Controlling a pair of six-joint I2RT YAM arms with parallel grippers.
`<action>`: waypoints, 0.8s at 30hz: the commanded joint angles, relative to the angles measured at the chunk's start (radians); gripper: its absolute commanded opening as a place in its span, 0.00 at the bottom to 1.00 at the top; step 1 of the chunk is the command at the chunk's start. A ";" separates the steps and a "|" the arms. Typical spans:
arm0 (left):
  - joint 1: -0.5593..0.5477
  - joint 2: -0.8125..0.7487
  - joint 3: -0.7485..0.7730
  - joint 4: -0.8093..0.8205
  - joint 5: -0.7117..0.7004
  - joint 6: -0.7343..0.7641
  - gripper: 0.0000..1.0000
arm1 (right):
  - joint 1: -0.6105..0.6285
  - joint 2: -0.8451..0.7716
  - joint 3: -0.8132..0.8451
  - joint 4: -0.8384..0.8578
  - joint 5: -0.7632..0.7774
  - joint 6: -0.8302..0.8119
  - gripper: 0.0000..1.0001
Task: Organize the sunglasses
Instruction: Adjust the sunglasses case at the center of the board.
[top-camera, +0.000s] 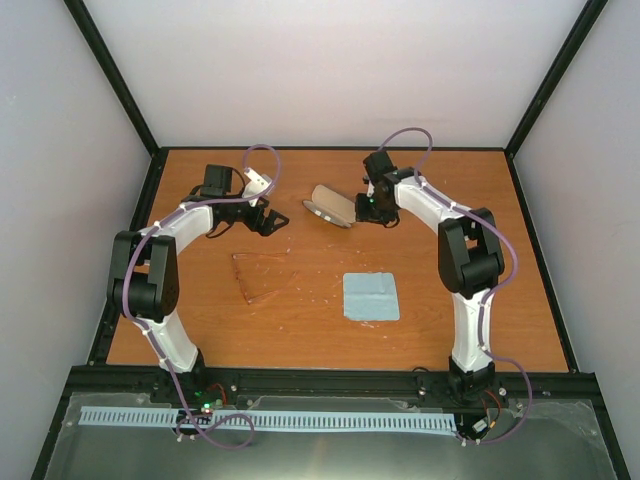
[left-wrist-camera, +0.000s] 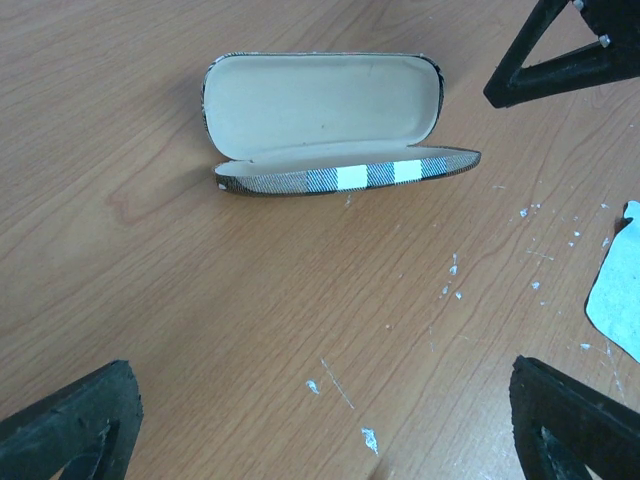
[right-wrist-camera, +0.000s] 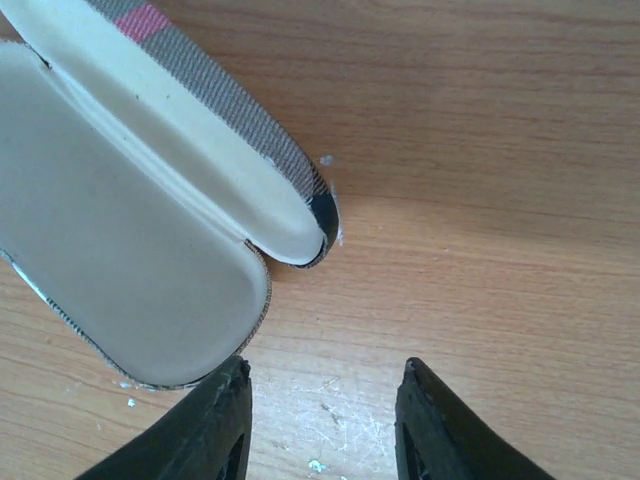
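Oblong grey-and-brown striped hard case (top-camera: 333, 205) at the far middle of the brown wooden table (top-camera: 444, 310), lid thrown back, cream lining up and bare. Ready to take something in, holding nothing yet.

Right gripper (right-wrist-camera: 325, 375) right at the case's end, jaws parted with only wood between them, clamped on nothing. One fingertip just beside the lid's rounded corner; contact or not, impossible to tell. Reads as a stance for minding or steadying the case rather than carrying it.

Left gripper (left-wrist-camera: 320, 440) on the other side of the case, spread very wide, empty, camera aimed at the open shell. Probably kept wide for a broad, fragile pick.

Thin translucent amber sunglasses (top-camera: 245, 280) on bare wood, nearer the arm bases than the case and toward the left arm's side. Well apart from both grippers and from the case. Faint against the grain; folded or unfolded, hard to tell. Untouched, so the main step not yet done: a lift into the case.

Light blue-grey cloth square (top-camera: 371, 296) flat on the table to the right of the sunglasses, apart from them, perhaps meant for the case as well.
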 joint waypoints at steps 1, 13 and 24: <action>0.002 -0.021 -0.008 0.020 0.015 -0.004 0.99 | 0.000 0.046 0.046 -0.005 -0.041 0.035 0.36; 0.007 -0.023 -0.017 0.031 0.011 -0.012 0.99 | -0.001 0.168 0.212 -0.099 -0.017 0.034 0.38; 0.011 -0.026 -0.024 0.034 0.011 -0.005 0.99 | -0.001 0.241 0.299 -0.149 0.007 0.023 0.35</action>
